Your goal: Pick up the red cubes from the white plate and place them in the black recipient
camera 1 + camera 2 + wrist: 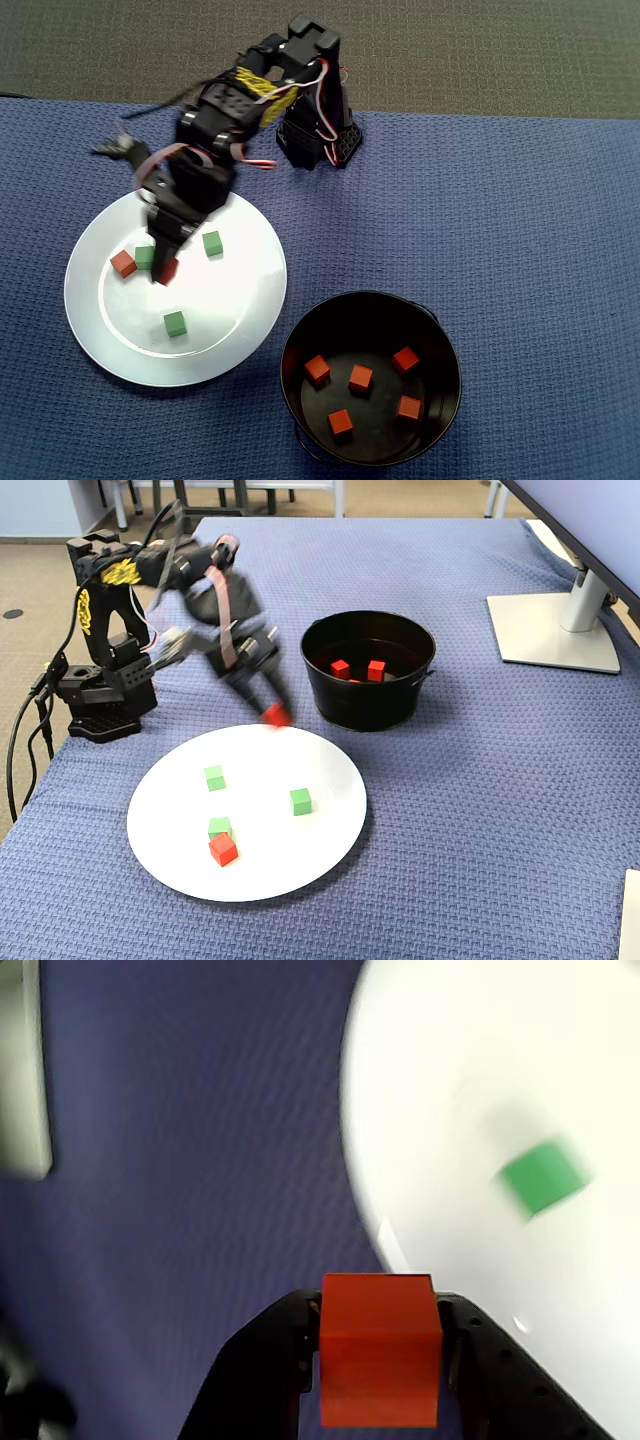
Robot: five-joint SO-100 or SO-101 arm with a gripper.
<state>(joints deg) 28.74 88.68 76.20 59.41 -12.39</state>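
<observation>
My gripper (380,1308) is shut on one red cube (380,1360), both black fingers pressing its sides. In the fixed view the gripper (274,714) hangs blurred above the far edge of the white plate (260,865), between the plate and the black recipient (365,710). From overhead the gripper (163,270) sits over the plate (240,300). Another red cube (123,263) lies on the plate next to a green cube (145,256); two more green cubes (212,242) (175,323) lie there too. The black recipient (372,300) holds several red cubes (360,378).
The arm's base (100,695) stands at the blue cloth's back left in the fixed view. A monitor stand (555,630) sits at the right, behind the recipient. Blue cloth (500,220) covers the whole table.
</observation>
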